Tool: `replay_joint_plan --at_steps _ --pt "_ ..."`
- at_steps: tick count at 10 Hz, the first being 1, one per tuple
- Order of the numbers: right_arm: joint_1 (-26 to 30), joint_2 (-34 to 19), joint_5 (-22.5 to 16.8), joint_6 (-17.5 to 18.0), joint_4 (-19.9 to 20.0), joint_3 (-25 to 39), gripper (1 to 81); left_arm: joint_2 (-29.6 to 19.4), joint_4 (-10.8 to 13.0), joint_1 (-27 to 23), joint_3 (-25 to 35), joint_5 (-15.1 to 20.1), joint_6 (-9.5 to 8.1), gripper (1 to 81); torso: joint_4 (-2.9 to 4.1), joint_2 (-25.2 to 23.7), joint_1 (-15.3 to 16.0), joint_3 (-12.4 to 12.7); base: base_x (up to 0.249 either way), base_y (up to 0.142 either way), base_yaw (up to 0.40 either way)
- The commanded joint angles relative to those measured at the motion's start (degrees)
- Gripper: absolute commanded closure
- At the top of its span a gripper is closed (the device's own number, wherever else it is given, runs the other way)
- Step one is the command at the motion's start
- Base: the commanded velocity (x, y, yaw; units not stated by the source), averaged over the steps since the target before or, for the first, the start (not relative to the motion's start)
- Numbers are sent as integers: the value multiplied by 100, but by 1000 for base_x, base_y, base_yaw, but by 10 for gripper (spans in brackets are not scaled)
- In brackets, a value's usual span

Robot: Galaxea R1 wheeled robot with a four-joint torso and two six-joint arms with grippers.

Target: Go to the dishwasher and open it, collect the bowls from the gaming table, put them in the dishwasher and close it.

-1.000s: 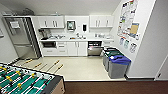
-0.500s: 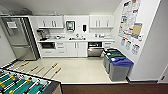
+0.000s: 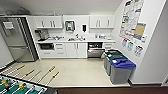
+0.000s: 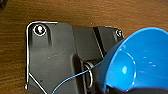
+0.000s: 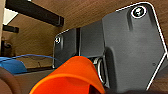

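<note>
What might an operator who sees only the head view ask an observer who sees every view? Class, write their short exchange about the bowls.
Operator: I see the kitchen, with the dishwasher under the counter. Any bowl near the left wrist?
Observer: Yes. A blue bowl shows large in the left wrist view, its hollow side facing the camera.
Operator: And by the right wrist?
Observer: An orange bowl lies close to that camera, its rim toward the lens.
</note>
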Motion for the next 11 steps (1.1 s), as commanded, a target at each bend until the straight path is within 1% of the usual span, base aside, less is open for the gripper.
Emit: replay_joint_plan --at_steps 1,4,11 --pt "163 -110 -108 -5 -120 17 811 -91 12 -213 18 89 0 811 0 0 0 0 191 0 0" --pt "163 -101 -108 -5 -120 17 811 -91 21 -213 18 80 0 811 0 0 0 -2 191 0 0" --pt "172 -92 -117 -5 -120 17 811 -100 21 -213 9 72 0 811 0 0 -1 0 197 -61 0"
